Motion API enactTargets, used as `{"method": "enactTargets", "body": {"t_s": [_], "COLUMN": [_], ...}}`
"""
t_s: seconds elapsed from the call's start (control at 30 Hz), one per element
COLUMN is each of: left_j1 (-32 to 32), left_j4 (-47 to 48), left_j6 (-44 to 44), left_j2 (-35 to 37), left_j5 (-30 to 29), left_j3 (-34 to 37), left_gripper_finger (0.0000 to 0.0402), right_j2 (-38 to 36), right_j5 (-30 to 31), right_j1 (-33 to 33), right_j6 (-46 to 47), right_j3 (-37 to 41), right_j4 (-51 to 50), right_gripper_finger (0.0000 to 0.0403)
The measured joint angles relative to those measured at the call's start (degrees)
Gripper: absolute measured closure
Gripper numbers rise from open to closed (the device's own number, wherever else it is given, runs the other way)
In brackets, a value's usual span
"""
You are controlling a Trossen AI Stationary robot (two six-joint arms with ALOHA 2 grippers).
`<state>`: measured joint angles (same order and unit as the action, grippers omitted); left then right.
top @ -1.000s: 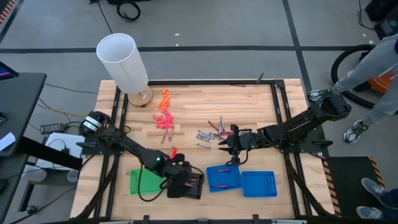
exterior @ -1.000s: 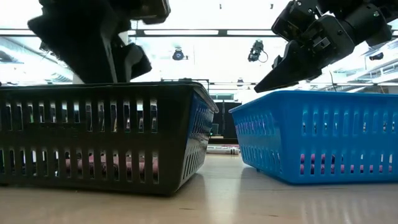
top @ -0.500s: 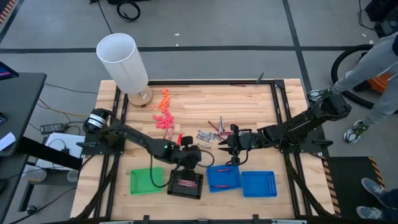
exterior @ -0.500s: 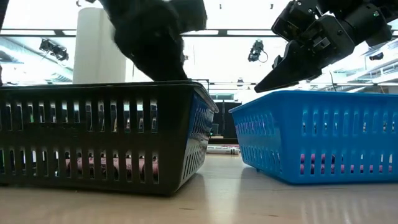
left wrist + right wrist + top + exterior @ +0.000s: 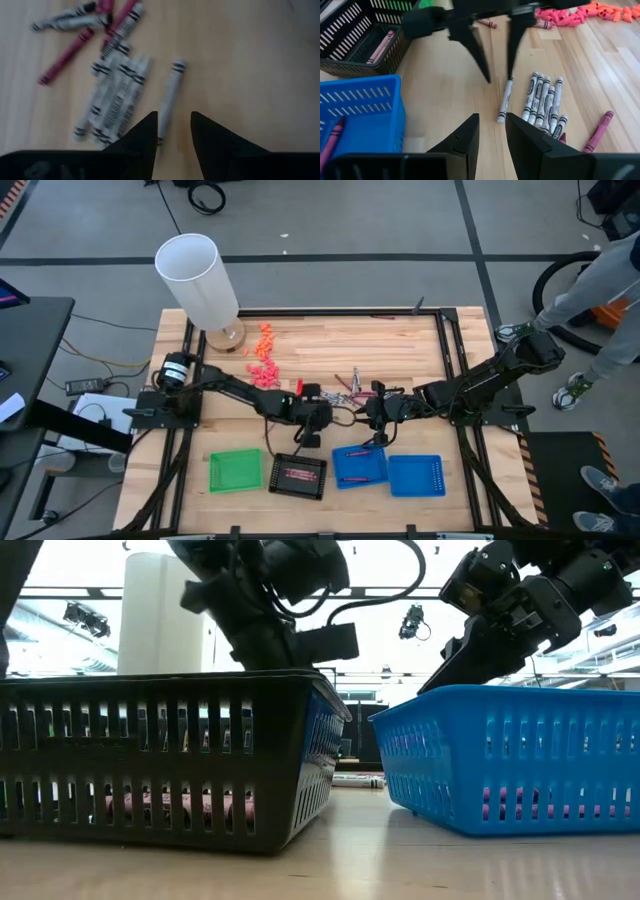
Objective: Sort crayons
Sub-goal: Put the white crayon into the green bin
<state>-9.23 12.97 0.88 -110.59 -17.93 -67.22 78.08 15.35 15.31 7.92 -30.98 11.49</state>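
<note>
Several silver-grey crayons (image 5: 114,100) lie side by side on the wooden table, with maroon crayons (image 5: 65,56) beyond them. One silver crayon (image 5: 170,97) lies apart, beside the group. My left gripper (image 5: 173,117) is open just above this crayon's near end, a finger on either side; the right wrist view shows it (image 5: 498,70) from the front. My right gripper (image 5: 491,120) is open and holds nothing, close by toward the table's right, facing the pile (image 5: 335,394).
Along the near edge stand a green tray (image 5: 235,471), a black tray (image 5: 298,476) holding pinkish crayons, and two blue trays (image 5: 360,466) (image 5: 416,476). Orange and pink pieces (image 5: 263,362) lie far left by a white cylinder (image 5: 197,280). A person stands beyond the table's right edge.
My left gripper has swung from above the black tray toward the table's far right, to the crayon pile, sinking a little and turning as it went. It stays open. My right gripper has kept still.
</note>
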Motion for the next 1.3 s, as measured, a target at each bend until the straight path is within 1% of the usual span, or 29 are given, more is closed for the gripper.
{"method": "enactTargets", "body": {"t_s": [0.1, 0.2, 0.37, 0.43, 0.5, 0.6, 0.77, 1.03, 1.1, 1.3], "left_j1": [1.4, 3.1, 5.0, 5.1, 5.1, 5.0, 4.8, 4.5, 4.5, 4.5], "left_j4": [0.0, -1.1, -1.8, -0.9, -1.4, -1.3, -0.6, 0.1, 0.2, 1.8], "left_j6": [3.7, 4.9, 5.8, 6.9, 7.5, 7.3, 7.2, 7.2, 7.0, 5.9], "left_j2": [0.0, -0.2, -1.0, -1.2, -2.1, -2.9, -3.5, -3.6, -3.6, -1.5], "left_j5": [2.7, 6.7, 7.8, 9.1, 11.7, 13.1, 13.1, 12.9, 12.9, 12.9], "left_j3": [0.0, 0.0, 0.0, 0.0, 0.0, 0.0, -0.1, 0.0, 0.0, 0.2], "left_gripper_finger": [0.0276, 0.0276, 0.0276, 0.0276, 0.0276, 0.0281, 0.0306, 0.0382, 0.0388, 0.0386], "right_j2": [0.0, 0.0, 0.0, 0.0, 0.0, 0.0, 0.0, 0.0, 0.0, 0.0], "right_j5": [0.0, 0.0, 0.0, 0.0, 0.0, 0.0, 0.0, 0.0, 0.0, 0.0], "right_j1": [0.0, -0.1, -0.1, -0.1, -0.1, -0.1, -0.1, -0.1, -0.1, -0.1], "right_j6": [-0.1, -0.3, -0.2, -0.2, -0.2, -0.3, -0.3, -0.2, -0.2, -0.2], "right_j3": [0.0, 0.0, 0.0, 0.0, 0.0, 0.0, 0.0, 0.0, 0.0, 0.0], "right_j4": [0.0, 0.0, 0.0, 0.1, 0.2, 0.4, 0.5, 0.5, 0.4, 0.5], "right_gripper_finger": [0.0298, 0.0298, 0.0298, 0.0298, 0.0298, 0.0298, 0.0298, 0.0298, 0.0298, 0.0298]}}
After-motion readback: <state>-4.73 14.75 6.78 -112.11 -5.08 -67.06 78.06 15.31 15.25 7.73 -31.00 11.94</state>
